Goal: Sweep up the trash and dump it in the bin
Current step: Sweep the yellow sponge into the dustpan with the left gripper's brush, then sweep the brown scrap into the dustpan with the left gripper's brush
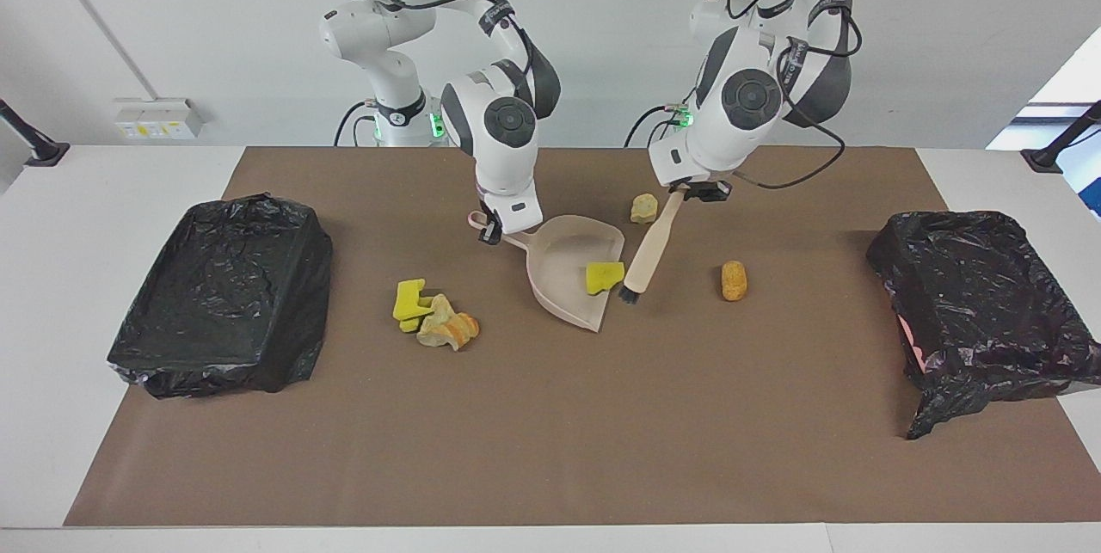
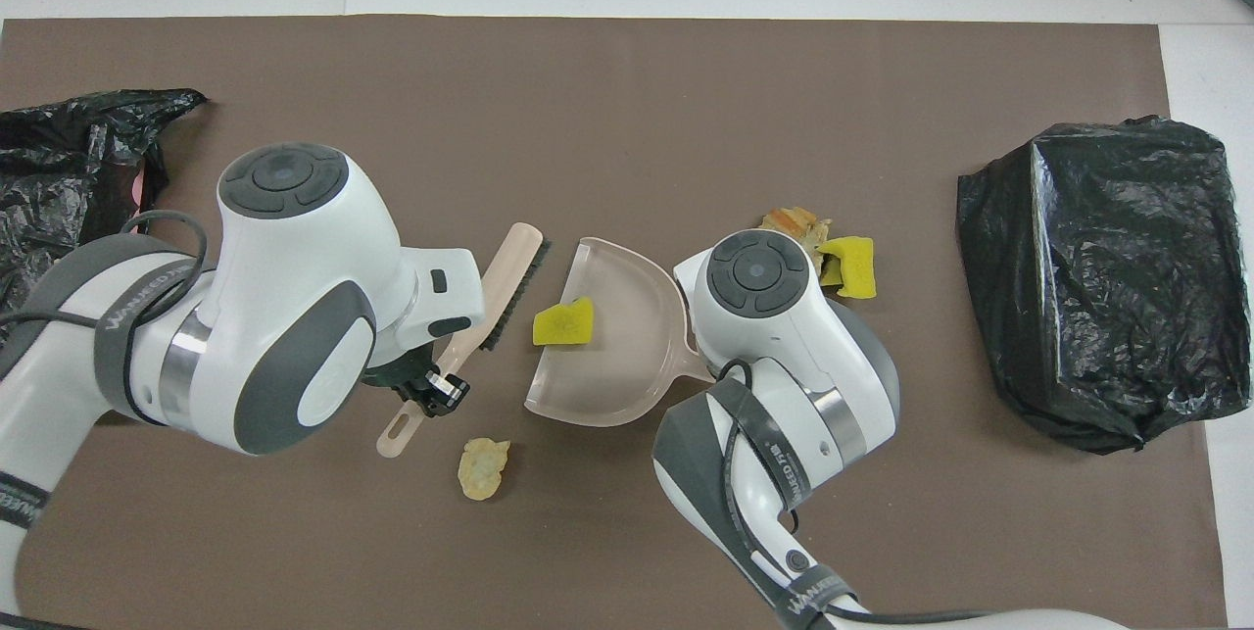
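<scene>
1. Left gripper point(image 1: 695, 191) is clamped on the handle of one beige, black-bristled brush point(image 1: 647, 254), held over the brown mat point(image 1: 550, 415).
2. Right gripper point(image 1: 491, 230) pinches the handle of one beige plastic dustpan point(image 1: 559, 273).
3. Trash, six scraps counted:
   - one yellow sponge chunk point(image 1: 604, 276) in the dustpan;
   - a cluster of three scraps point(image 1: 434, 318) at the dustpan's 8 o'clock in the facing view;
   - one pale lump point(image 1: 643, 208) at 1 o'clock;
   - one tan roll point(image 1: 733, 279) at 3 o'clock.
4. Two black-bagged bins point(image 1: 225, 291), one at each end of the table.

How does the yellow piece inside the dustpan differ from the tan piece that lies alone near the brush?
The yellow sponge chunk lies in the dustpan, close to its open edge; the tan lump lies on the brown mat, toward the left arm's end of the table. The yellow sponge chunk is bright yellow and angular; the tan lump is orange-tan and rounded, like a short roll. The yellow sponge chunk is close to the brush bristles; the tan lump lies apart from them. Both are small scraps.
</scene>
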Robot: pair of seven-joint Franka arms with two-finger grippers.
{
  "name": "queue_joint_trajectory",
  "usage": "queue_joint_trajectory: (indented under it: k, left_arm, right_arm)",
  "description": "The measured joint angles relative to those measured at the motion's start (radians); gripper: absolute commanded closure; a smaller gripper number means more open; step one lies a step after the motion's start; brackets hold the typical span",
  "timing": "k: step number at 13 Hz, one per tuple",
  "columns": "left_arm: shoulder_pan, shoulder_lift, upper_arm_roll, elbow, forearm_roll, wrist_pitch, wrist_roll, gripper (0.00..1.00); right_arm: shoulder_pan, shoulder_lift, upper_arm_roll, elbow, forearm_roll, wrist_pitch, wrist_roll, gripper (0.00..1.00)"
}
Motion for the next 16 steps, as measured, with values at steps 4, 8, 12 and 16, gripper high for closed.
queue_joint_trajectory:
  k: [4,8,12,16]
  left_arm:
    - [0.105,-0.056,0.006,-0.063,0.074,-0.027,-0.195,1.0]
    - [0.173,-0.144,0.008,-0.252,0.149,0.106,-0.347,1.0]
    - [0.178,-0.175,-0.008,-0.398,0.149,0.232,-0.435,1.0]
    - [0.099,-0.173,-0.021,-0.443,0.122,0.254,-0.451,1.0]
  right_arm:
    - [-0.001,0.0,0.0,-0.009,-0.003,0.025,-0.062,1.0]
    - [-0.002,0.0,0.0,-0.017,-0.01,0.044,-0.083,1.0]
    - [-0.002,0.0,0.0,-0.017,-0.01,0.044,-0.083,1.0]
    - [-0.002,0.0,0.0,-0.018,-0.01,0.044,-0.083,1.0]
